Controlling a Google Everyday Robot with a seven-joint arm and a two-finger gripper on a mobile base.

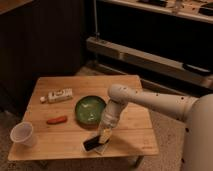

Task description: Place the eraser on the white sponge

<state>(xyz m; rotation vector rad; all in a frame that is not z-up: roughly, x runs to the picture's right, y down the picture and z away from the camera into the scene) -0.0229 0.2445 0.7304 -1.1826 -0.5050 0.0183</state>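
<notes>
The black eraser [91, 143] lies near the front edge of the wooden table [55, 145], just below and left of my gripper [105, 135]. The white sponge [103, 149] shows as a pale pad under and to the right of the eraser; the eraser seems to rest partly on it. My gripper points down from the white arm [150, 100], which reaches in from the right, and its tip is right at the eraser's upper right end. I cannot tell whether it touches the eraser.
A green plate [90, 109] sits just behind the gripper. An orange-red carrot piece [56, 120] lies left of the plate. A white labelled bottle [57, 95] lies at the back left. A white cup [22, 134] stands at the front left corner.
</notes>
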